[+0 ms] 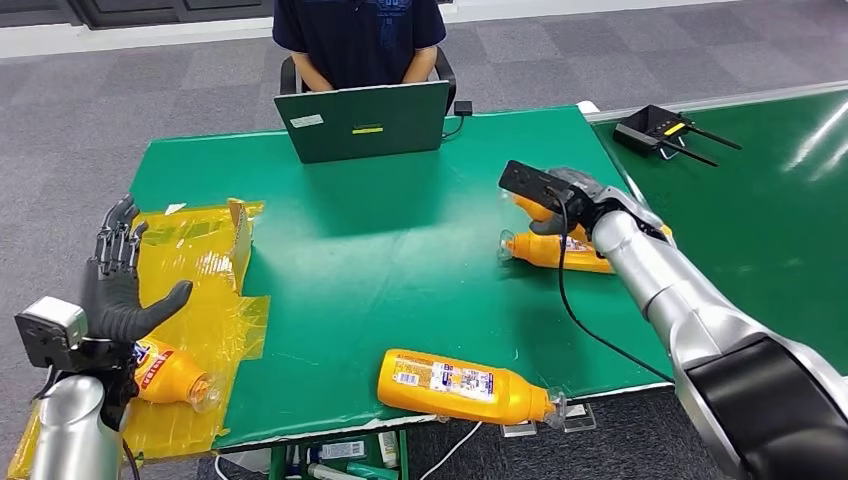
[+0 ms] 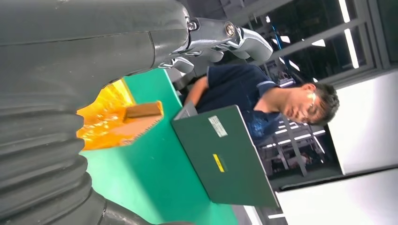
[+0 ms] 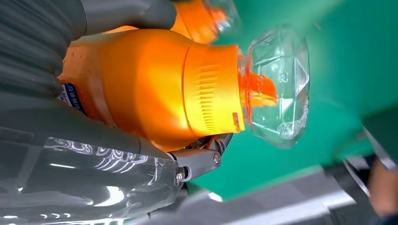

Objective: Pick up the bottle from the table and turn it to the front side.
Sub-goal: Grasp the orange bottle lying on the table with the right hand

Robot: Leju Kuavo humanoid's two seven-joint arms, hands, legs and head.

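Note:
One orange bottle lies at the table's right edge. My right hand (image 1: 566,208) wraps a second, raised bottle (image 1: 556,251), whose clear cap points toward the table's middle. In the right wrist view the right hand (image 3: 42,122) grips this bottle (image 3: 155,79), thumb on one side and fingers (image 3: 202,157) under the other. The first bottle (image 1: 528,207) lies just beyond the thumb. My left hand (image 1: 118,285) is raised with fingers spread and holds nothing, above the yellow film (image 1: 195,250).
A third orange bottle (image 1: 460,385) lies at the table's front edge, and another bottle (image 1: 165,372) rests on the yellow film by my left wrist. A person sits behind a green laptop (image 1: 365,120) at the far edge. A black device (image 1: 655,128) sits on the right-hand table.

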